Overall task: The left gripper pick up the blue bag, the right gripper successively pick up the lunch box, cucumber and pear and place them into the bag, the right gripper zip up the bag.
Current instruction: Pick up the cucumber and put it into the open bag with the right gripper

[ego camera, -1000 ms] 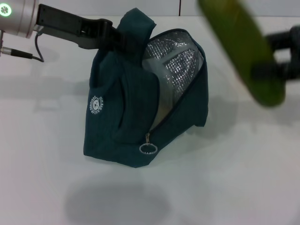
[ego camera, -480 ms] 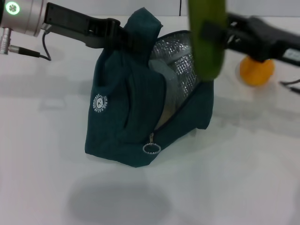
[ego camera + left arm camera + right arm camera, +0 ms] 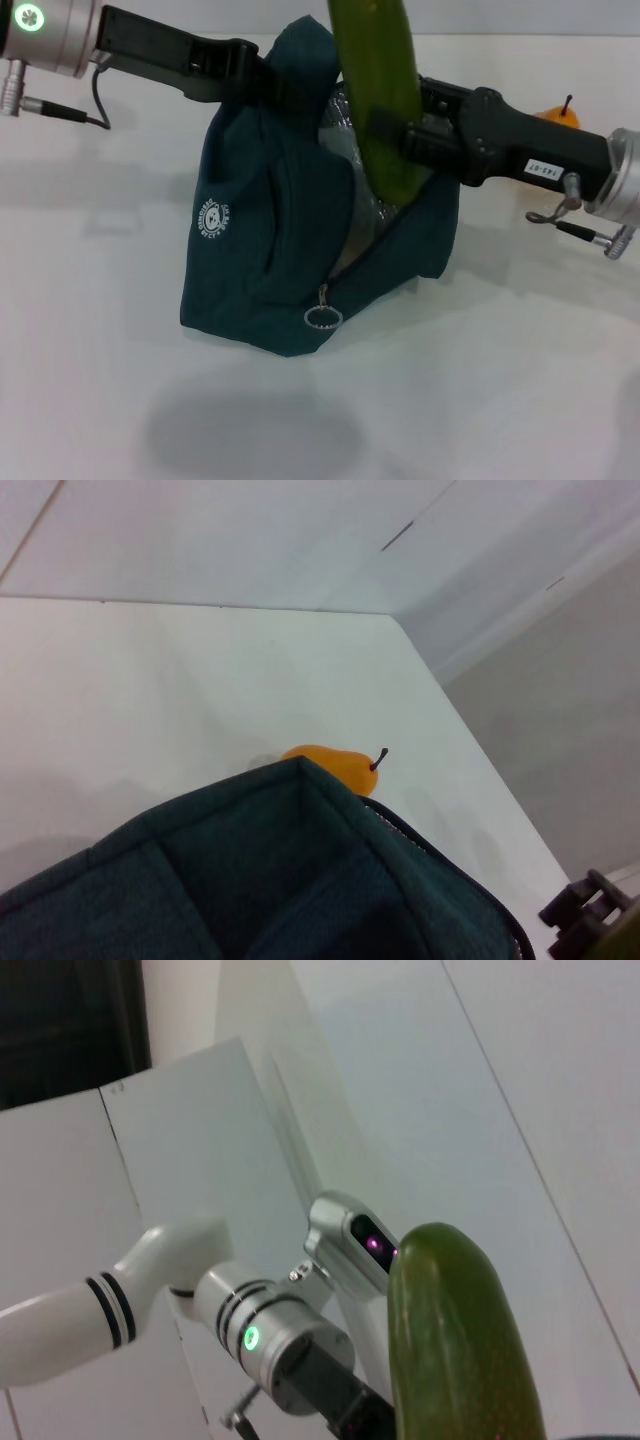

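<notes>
Head view: left gripper (image 3: 243, 80) is clamped on the blue bag (image 3: 270, 250) top, holding its mouth open; right gripper (image 3: 405, 140), jaws closed on the cucumber (image 3: 380, 90), holds it upright over that opening for insertion; pear (image 3: 560, 113) waits far right.

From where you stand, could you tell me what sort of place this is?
Probably a robot lab bench: a bare white table against plain white wall panels, with only the blue bag, cucumber and pear as props.
</notes>
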`<state>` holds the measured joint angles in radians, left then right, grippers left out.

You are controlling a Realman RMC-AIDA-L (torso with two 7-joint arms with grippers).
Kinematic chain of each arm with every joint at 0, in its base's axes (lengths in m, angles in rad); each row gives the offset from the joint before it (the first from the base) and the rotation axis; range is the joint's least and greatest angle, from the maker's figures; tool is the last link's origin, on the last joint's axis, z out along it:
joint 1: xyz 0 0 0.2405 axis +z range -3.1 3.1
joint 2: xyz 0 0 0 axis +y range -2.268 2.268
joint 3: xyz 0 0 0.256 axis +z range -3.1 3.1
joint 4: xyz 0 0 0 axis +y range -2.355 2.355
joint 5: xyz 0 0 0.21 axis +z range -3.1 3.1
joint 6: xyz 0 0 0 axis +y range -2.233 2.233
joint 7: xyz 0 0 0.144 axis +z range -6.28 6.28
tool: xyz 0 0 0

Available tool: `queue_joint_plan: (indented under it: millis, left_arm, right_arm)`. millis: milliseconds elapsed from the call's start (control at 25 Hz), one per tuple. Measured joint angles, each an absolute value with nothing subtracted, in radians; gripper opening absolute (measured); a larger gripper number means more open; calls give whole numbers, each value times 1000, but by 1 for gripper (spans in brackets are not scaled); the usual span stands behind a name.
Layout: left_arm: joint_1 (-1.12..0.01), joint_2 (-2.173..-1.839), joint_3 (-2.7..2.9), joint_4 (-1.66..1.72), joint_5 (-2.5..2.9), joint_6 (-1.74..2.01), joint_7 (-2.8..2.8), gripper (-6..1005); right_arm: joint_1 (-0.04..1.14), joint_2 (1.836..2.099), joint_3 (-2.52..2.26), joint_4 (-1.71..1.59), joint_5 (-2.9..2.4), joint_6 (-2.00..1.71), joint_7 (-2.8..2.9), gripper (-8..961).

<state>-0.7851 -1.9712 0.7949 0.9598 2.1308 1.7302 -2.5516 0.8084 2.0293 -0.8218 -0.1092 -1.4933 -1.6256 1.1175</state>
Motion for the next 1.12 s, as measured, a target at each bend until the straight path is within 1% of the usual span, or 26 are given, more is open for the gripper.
queue_joint_plan:
  millis: [200, 560, 1120]
  left_arm:
    - [-784, -1971, 796, 957, 2131, 1730, -2551, 41]
    - [-783, -1971, 797, 959, 2131, 1730, -2551, 41]
    - [-776, -1970, 794, 958, 2131, 1730, -2549, 40]
  right_arm:
    - [815, 2029, -833, -101, -1494, -1598, 1077, 621]
    - [874, 2029, -832, -19, -1488, -1574, 998, 633]
    - [842, 2029, -830, -9, -1491, -1593, 955, 652]
